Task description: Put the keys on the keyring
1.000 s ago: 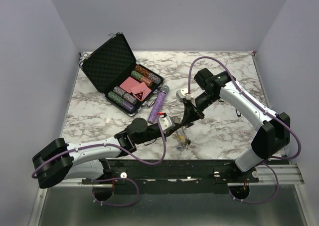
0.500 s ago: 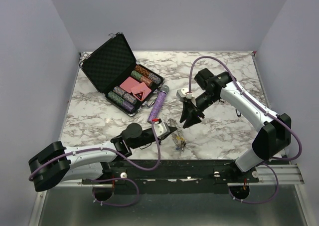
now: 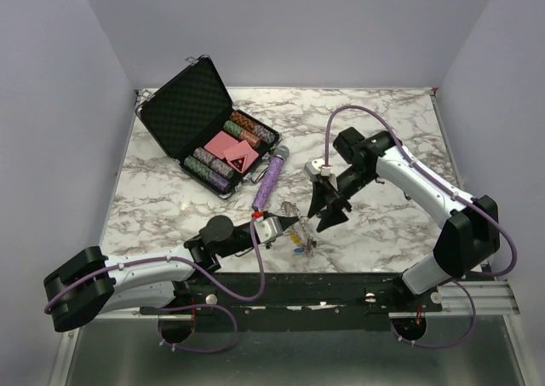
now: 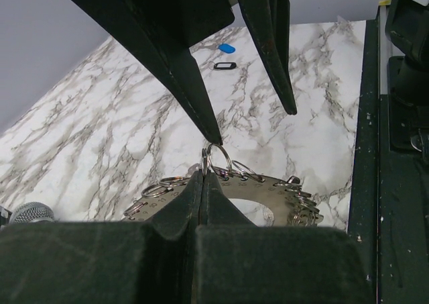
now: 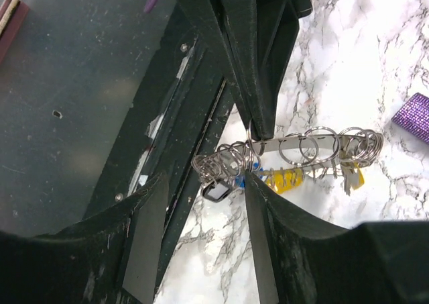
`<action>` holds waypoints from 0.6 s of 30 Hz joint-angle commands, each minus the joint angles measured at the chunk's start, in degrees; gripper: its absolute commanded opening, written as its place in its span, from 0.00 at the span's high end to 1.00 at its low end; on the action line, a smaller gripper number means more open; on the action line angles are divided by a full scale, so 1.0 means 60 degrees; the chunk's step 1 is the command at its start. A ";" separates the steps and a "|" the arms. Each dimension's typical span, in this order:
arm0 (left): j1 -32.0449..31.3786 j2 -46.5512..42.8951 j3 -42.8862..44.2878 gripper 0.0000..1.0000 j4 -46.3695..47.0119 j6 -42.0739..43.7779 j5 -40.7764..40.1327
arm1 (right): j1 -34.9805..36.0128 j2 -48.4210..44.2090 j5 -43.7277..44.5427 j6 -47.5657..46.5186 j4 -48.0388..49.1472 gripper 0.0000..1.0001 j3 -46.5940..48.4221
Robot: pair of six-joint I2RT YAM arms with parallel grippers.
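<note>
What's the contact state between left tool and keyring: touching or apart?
Touching. The left wrist view shows the left tool closed, its tips pinching a small loop on the keyring, with no gap between them.
</note>
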 commanded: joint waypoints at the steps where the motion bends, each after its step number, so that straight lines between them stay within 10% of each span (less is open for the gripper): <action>1: -0.0037 -0.0151 -0.0076 1.00 0.0958 -0.0190 0.0409 | 0.0080 0.0284 -0.0641 -0.0199 -0.0205 0.42 0.0193; 18: -0.0022 -0.0078 -0.0149 1.00 0.1222 -0.0674 -0.0176 | 0.0563 0.0198 -0.0685 -0.0727 -0.0777 0.43 -0.0158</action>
